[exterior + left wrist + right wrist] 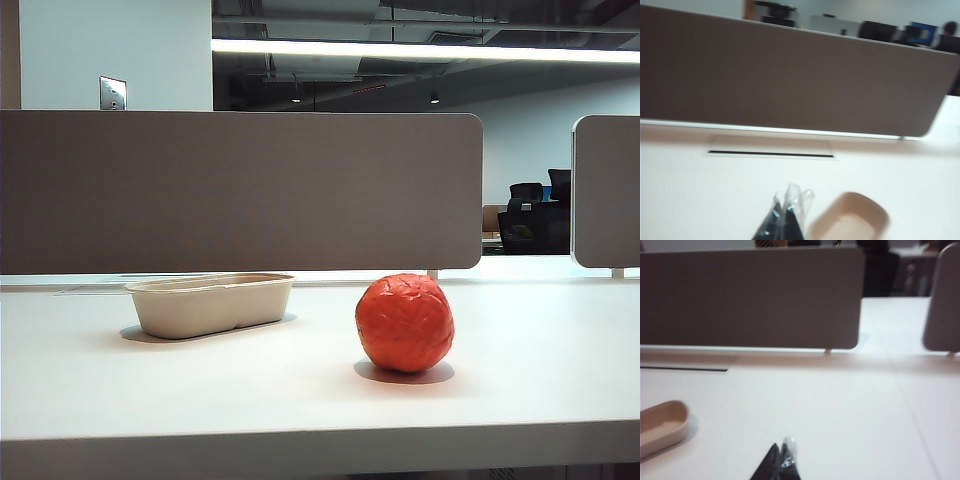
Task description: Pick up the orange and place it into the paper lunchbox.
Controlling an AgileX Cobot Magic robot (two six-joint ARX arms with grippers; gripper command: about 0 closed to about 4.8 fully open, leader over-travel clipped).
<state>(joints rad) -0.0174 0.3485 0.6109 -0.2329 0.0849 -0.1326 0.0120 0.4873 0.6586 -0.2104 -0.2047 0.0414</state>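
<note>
On my exterior feed, the shallow oblong beige moulded-pulp lunchbox [212, 303] sits left of centre on the white table [300, 400], empty as far as I can see over its rolled rim. To its right and nearer the camera, well apart from it, the wrinkled, glossy red-orange ball of an orange [404, 323] rests on the tabletop just right of centre, throwing a small shadow beneath itself. Nothing lies between the two. Behind both, a long grey-brown partition panel [240, 190] fills the upper half of the frame, and a second panel [607, 190] stands at the right edge, with a dark office chair [535, 215] visible through the gap between them. Neither arm appears in this feed.

From my left wrist camera I see the left gripper [785, 220] as dark, taped fingertips drawn to a single point, so the jaws are together and hold nothing. It hangs above bare table, with the lunchbox [850, 220] just beside it, and a narrow dark slot [771, 153] in the tabletop further off, below the partition [790, 80].

From my right wrist camera the right gripper [780, 462] likewise shows fingertips pressed together, empty, over open table. The lunchbox [662, 427] lies off to its side, well apart. The orange is outside both wrist pictures.
</note>
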